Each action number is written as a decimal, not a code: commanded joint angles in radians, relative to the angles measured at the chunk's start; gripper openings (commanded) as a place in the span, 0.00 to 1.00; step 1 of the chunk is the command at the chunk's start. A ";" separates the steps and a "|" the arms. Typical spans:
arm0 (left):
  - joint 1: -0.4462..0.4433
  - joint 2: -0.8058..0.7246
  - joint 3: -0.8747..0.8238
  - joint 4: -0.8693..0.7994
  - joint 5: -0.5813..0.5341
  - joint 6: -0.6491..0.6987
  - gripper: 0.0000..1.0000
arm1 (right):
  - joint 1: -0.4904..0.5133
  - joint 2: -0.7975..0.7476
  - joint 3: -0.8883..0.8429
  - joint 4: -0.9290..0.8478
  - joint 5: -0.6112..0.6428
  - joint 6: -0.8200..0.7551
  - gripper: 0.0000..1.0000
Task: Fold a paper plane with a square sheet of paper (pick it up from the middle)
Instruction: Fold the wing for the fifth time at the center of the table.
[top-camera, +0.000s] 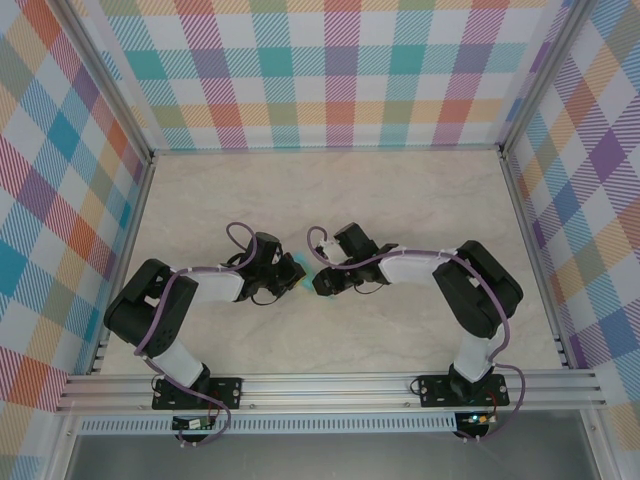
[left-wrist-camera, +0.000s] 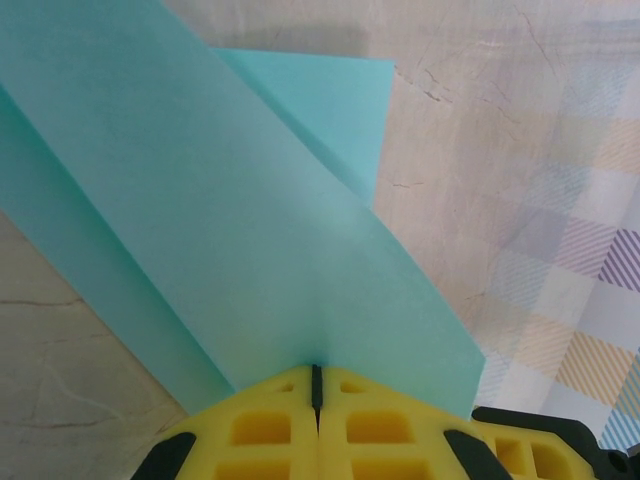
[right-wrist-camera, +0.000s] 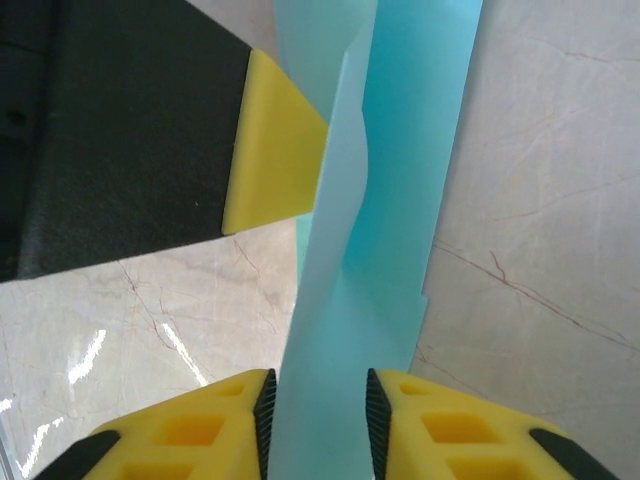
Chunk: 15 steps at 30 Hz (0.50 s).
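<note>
The turquoise paper (top-camera: 298, 269), folded into long narrow flaps, hangs above the table centre between my two grippers. My left gripper (top-camera: 286, 276) is shut on it: in the left wrist view its yellow jaws (left-wrist-camera: 317, 378) press together on the crease and the folded sheet (left-wrist-camera: 230, 220) fans up and away from them. My right gripper (top-camera: 318, 273) faces it from the right. In the right wrist view its jaws (right-wrist-camera: 318, 405) stand apart, with a strip of the paper (right-wrist-camera: 395, 170) running between the black pads. A yellow fingertip (right-wrist-camera: 275, 150) of the left gripper is at the paper's left side, partway along.
The marbled beige tabletop (top-camera: 330, 195) lies below, framed by aluminium rails and checked fabric walls (top-camera: 330, 70). Both arms bend inward from their bases at the near edge. Purple cables loop over each wrist.
</note>
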 joint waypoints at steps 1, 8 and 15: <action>-0.013 -0.020 0.003 -0.038 -0.013 0.008 0.04 | 0.005 0.017 0.019 0.017 -0.017 0.002 0.26; -0.013 -0.089 -0.022 -0.059 -0.025 0.019 0.04 | 0.004 0.026 -0.005 0.040 -0.067 0.036 0.12; -0.013 -0.189 -0.082 -0.080 -0.037 0.039 0.05 | 0.003 0.073 -0.012 0.099 -0.151 0.111 0.11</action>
